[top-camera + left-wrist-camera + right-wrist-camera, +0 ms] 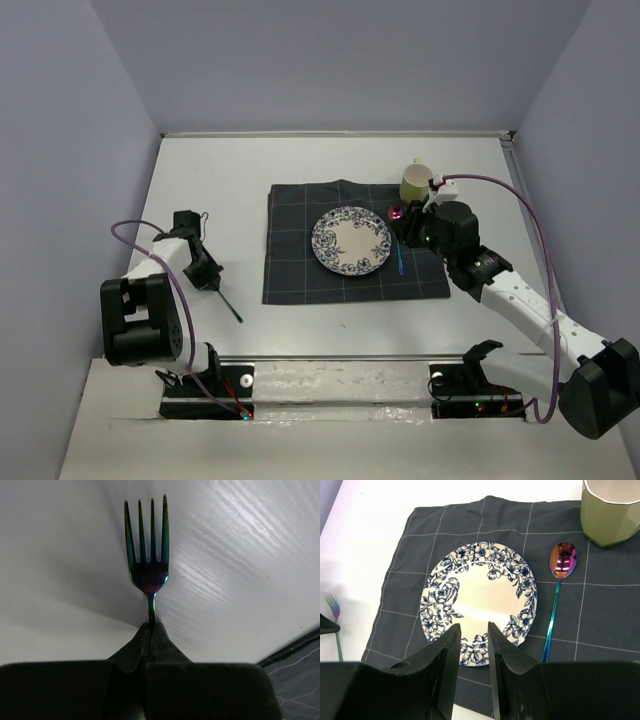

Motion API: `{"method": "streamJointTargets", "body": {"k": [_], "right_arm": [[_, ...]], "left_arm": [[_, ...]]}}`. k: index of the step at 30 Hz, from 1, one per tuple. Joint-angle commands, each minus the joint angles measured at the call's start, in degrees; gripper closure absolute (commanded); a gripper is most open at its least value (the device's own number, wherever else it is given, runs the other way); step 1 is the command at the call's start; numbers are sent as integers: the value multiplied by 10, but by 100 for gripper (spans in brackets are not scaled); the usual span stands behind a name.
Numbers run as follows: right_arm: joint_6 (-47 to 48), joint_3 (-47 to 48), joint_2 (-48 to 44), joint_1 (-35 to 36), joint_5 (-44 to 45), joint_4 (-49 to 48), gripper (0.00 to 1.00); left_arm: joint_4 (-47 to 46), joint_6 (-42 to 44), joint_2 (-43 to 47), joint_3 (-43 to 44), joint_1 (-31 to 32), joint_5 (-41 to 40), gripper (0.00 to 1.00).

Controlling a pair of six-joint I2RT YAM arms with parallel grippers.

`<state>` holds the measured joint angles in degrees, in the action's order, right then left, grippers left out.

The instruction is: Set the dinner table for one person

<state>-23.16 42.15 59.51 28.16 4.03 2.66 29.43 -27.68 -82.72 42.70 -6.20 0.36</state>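
On the white dinner table (215, 180) lies a dark plaid placemat (295, 275) with a blue-flowered plate (351, 241) in its middle. An iridescent spoon (559, 587) lies on the mat to the plate's right, and a pale green mug (416, 183) stands beyond it. My left gripper (151, 626) is shut on the handle of an iridescent fork (148, 545), low over the bare table left of the mat. In the top view the fork's handle points toward the near edge. My right gripper (472, 626) hovers open over the mat's right part, its fingers empty and aimed at the plate.
A metal rail (340, 358) runs along the table's near edge, with both arm bases behind it. Grey walls close in the table at the left, back and right. The mat's corner (300, 655) shows to the right of the left gripper.
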Motion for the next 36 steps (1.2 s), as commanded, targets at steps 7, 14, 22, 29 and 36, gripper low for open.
{"method": "streamJointTargets", "body": {"k": [7, 14, 22, 29, 36], "right_arm": [[7, -8, -23, 1, 13, -12, 66], [-2, -13, -23, 1, 33, -12, 66], [-14, -31, -39, 1, 92, -20, 67], [-12, -37, -28, 1, 121, -41, 67], [-6, -35, -12, 1, 135, -41, 67]], "left_arm": [[-46, 3, 24, -10, -1, 11, 100], [1, 39, 135, 120, 21, -40, 100], [-41, 7, 79, 232, 272, -94, 100], [-90, 41, -60, 266, 308, -81, 100], [-104, 61, -119, 297, 331, -74, 100]]}}
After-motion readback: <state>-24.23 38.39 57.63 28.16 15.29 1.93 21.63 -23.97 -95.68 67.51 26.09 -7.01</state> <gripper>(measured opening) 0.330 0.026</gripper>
